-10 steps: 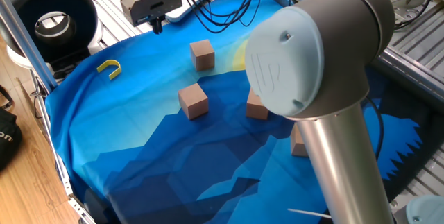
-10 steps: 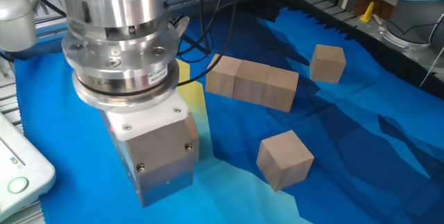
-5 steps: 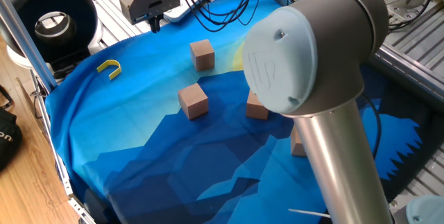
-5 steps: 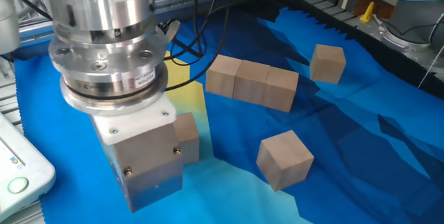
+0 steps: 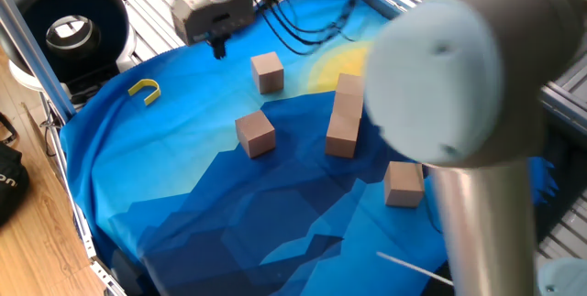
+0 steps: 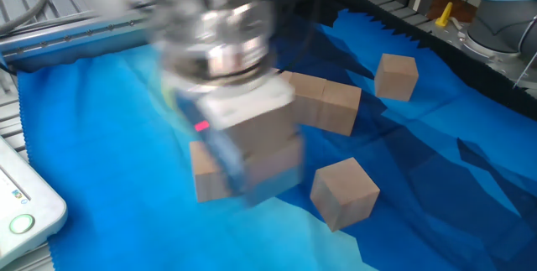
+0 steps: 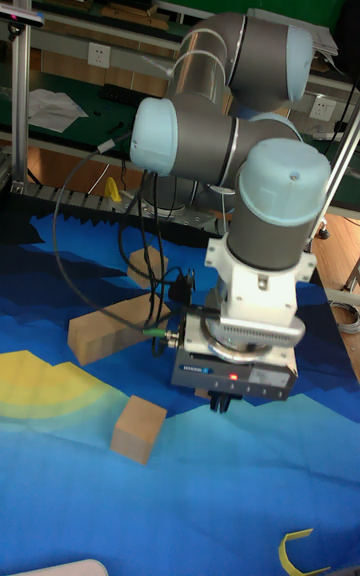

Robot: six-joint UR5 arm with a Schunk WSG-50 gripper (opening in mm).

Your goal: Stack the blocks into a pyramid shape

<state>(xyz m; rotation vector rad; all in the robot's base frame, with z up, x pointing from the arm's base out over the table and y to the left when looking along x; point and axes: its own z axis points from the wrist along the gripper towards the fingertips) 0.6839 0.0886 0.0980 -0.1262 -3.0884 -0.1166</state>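
one fixed view has the gripper [image 5: 218, 49] hanging just beyond the far loose block [image 5: 267, 71], jaws too blurred and hidden to tell whether parted or closed, nothing visibly held. the row of blocks [image 5: 345, 113] lies near that loose block, two more blocks [image 5: 256, 134] sit apart, nothing stacked. the risk, i'd say: an off-centre descent shoves that cube along the blue cloth [image 5: 183, 195].
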